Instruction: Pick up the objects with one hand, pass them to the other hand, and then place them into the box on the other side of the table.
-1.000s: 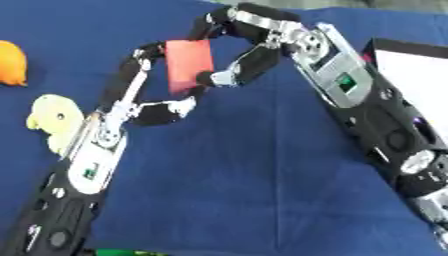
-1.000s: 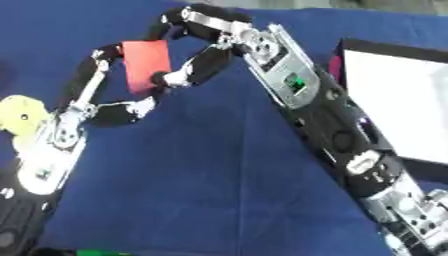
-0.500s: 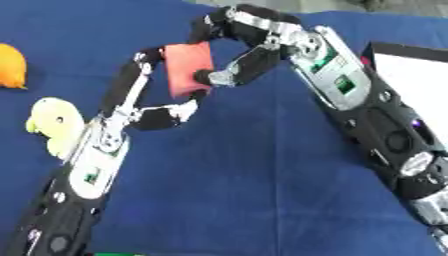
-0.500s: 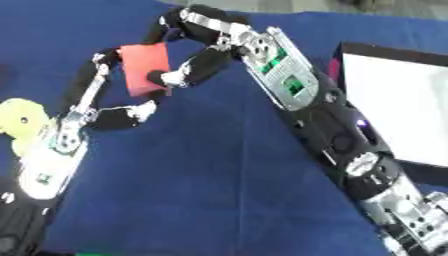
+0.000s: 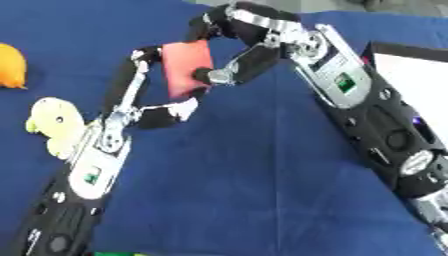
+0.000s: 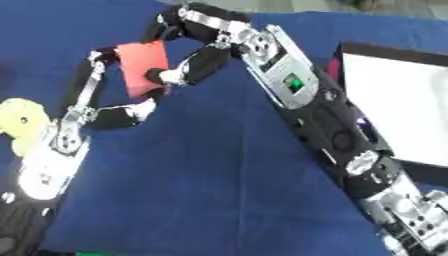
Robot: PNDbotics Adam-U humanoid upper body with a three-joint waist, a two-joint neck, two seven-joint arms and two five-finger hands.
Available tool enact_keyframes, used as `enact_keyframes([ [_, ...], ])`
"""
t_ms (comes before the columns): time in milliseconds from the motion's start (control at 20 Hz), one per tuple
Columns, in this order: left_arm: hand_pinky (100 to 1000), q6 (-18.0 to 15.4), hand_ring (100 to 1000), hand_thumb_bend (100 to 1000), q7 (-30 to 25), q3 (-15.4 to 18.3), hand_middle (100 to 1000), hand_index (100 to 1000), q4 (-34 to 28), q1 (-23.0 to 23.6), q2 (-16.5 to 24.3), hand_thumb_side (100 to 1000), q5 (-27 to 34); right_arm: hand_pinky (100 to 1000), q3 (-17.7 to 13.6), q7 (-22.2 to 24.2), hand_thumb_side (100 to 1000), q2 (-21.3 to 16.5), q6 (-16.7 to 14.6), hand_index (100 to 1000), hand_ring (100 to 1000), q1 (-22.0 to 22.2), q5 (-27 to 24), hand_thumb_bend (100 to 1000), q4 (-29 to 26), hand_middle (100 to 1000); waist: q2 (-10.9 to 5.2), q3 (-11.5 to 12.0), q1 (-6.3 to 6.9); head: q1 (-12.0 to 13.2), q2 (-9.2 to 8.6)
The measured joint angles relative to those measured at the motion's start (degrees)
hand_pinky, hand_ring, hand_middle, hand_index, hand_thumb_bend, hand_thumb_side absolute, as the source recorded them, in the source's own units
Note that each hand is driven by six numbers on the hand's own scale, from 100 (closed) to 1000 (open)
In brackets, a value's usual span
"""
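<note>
A flat pink-red block [image 5: 187, 67] hangs above the blue table, held between both hands. My left hand [image 5: 144, 97] reaches up from the lower left, its fingers along the block's left edge and its thumb under the lower corner. My right hand [image 5: 242, 55] comes down from the upper right, fingers curled over the block's top and thumb pressing its right face. The white-lined box [image 6: 398, 112] with a dark rim lies at the right edge.
An orange object [image 5: 12, 72] lies at the far left edge. A pale yellow toy [image 5: 52, 125] sits beside my left forearm. A bit of green shows at the bottom edge [image 5: 114, 253]. Blue cloth [image 5: 254, 190] covers the table between the arms.
Both hands stay on the block. The pair has drifted slightly, and the right arm has barely moved.
</note>
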Motion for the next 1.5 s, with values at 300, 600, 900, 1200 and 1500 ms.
enact_keyframes([
  [300, 816, -2.1, 558, 100, 0.2, 0.0, 382, 599, 0.3, 0.0, 0.0, 357, 3.6, 934, 0.1, 2.2, 109, 0.1, -1.3, 832, 1000, 0.0, 0.2, 230, -0.3, 757, 0.00, -0.1, -0.07, 0.0, 0.04],
  [600, 810, -3.0, 544, 100, 0.1, 0.0, 366, 580, 0.4, 0.0, 0.1, 327, 6.4, 957, 0.0, 5.8, 100, 0.2, -3.7, 927, 1000, 0.0, 1.3, 337, -0.3, 852, 0.00, -0.1, -0.07, 0.1, 0.05],
  [900, 808, -3.3, 533, 100, 0.1, 0.2, 342, 552, 0.5, 0.2, 0.1, 274, 7.1, 966, -0.4, 8.5, 100, 0.1, -6.0, 975, 1000, 0.0, 2.5, 403, -0.1, 896, 0.00, -0.2, -0.09, 0.1, 0.06],
  [1200, 805, -3.3, 524, 100, -0.1, 0.4, 326, 533, 0.7, 0.2, 0.1, 223, 8.2, 978, -0.4, 9.1, 100, 0.1, -6.5, 992, 1000, 0.0, 2.5, 388, 0.2, 912, -0.01, -0.3, -0.09, 0.1, 0.10],
  [1500, 803, -3.3, 520, 100, -0.6, 0.4, 322, 528, 0.7, 0.2, 0.1, 205, 8.5, 999, -0.4, 9.6, 100, 0.0, -6.7, 1000, 1000, 0.1, 2.0, 365, 0.4, 938, -0.01, -0.3, -0.09, 0.0, 0.11],
])
